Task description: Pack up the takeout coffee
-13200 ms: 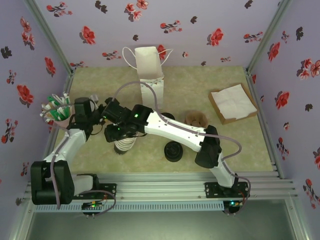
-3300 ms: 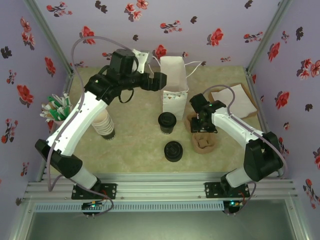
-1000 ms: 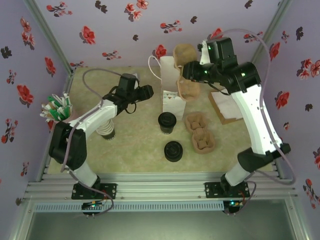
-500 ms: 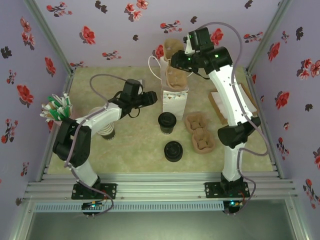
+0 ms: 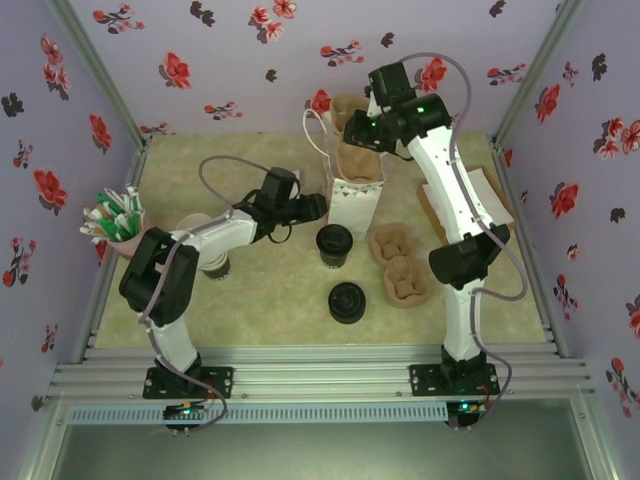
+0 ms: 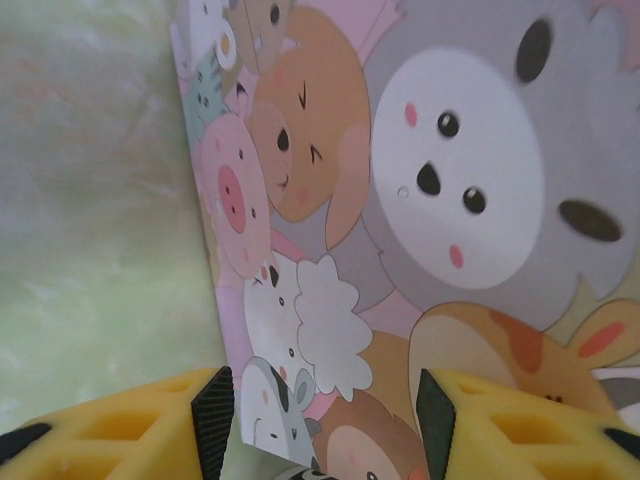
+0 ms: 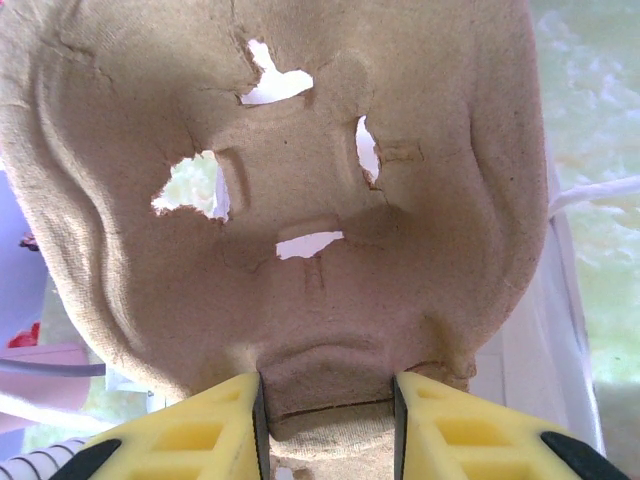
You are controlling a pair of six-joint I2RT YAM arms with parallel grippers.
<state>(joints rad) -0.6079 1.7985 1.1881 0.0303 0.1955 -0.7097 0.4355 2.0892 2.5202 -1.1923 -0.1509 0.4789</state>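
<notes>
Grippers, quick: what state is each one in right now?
Left gripper: jaws apart astride an edge of the cartoon-printed paper bag; grip cannot be told.
Right gripper: closed on the brown moulded-pulp cup carrier.

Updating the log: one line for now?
right gripper: holds pulp cup carrier at paper bag mouth | left gripper: open at bag side | takeout coffee: on table

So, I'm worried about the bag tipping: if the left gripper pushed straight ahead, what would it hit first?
The paper bag: its cartoon-printed side stands right in front of the left gripper, apparently very close, though depth is hard to judge.
</notes>
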